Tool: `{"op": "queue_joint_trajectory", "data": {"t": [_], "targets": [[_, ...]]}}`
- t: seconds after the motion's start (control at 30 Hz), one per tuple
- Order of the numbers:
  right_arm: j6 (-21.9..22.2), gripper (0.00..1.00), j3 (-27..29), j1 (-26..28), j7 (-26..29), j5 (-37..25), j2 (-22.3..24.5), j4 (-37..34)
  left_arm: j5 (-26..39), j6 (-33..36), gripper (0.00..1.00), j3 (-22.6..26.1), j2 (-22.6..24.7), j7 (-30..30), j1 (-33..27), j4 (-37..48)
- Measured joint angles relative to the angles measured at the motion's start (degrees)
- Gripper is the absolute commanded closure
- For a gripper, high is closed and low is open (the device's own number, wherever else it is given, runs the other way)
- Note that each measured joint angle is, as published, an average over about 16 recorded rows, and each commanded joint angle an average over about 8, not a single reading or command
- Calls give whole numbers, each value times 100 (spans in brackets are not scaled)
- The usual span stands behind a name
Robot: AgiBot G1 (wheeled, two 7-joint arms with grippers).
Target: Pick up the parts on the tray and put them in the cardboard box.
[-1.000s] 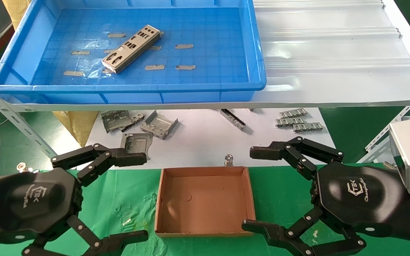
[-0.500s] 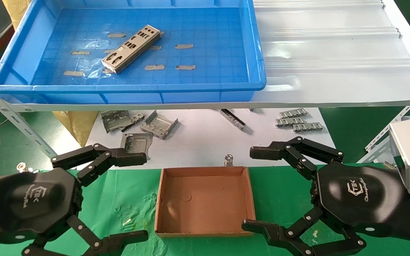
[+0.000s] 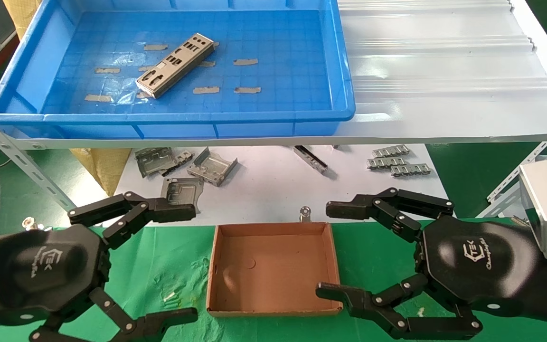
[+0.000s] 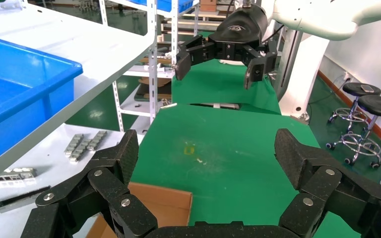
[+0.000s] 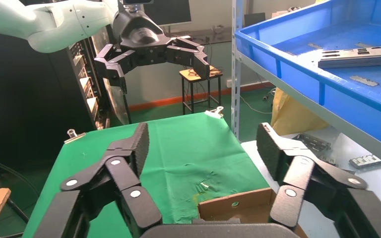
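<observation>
The parts (image 3: 176,65) are a small pile of thin silver plates with cut-outs, lying at a slant in the blue tray (image 3: 169,116) on the upper shelf. In the right wrist view the parts (image 5: 359,56) show above the tray wall (image 5: 302,69). The empty cardboard box (image 3: 278,270) sits low on the green cloth between both grippers. My left gripper (image 3: 193,263) hangs open left of the box, holding nothing. My right gripper (image 3: 325,250) is open at the box's right wall, also empty. Each wrist view shows a box corner (image 4: 149,210) (image 5: 238,206) between open jaws.
Bent grey brackets (image 3: 183,166) and ridged clip strips (image 3: 397,161) lie on the white lower surface under the shelf. A white corrugated sheet (image 3: 444,71) covers the shelf right of the tray. A small metal clip stands just behind the box.
My right gripper has begun to close, its near finger now reaching over the box's right wall. The left gripper and the parts have not moved.
</observation>
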Motion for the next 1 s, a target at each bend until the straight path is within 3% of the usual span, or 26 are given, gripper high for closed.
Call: {"op": "queue_joint_trajectory", "data": {"t": [0.67, 0.83, 1.0], "targets": [[0, 100, 0, 0, 0, 0, 0, 0, 92, -54, 0, 21, 13, -34, -110, 27], [0, 100, 0, 0, 0, 0, 0, 0, 353, -141, 0, 109, 168, -71, -537, 264], [0, 100, 0, 0, 0, 0, 0, 0, 847, -237, 0, 307, 529, -48, -1353, 900]]}}
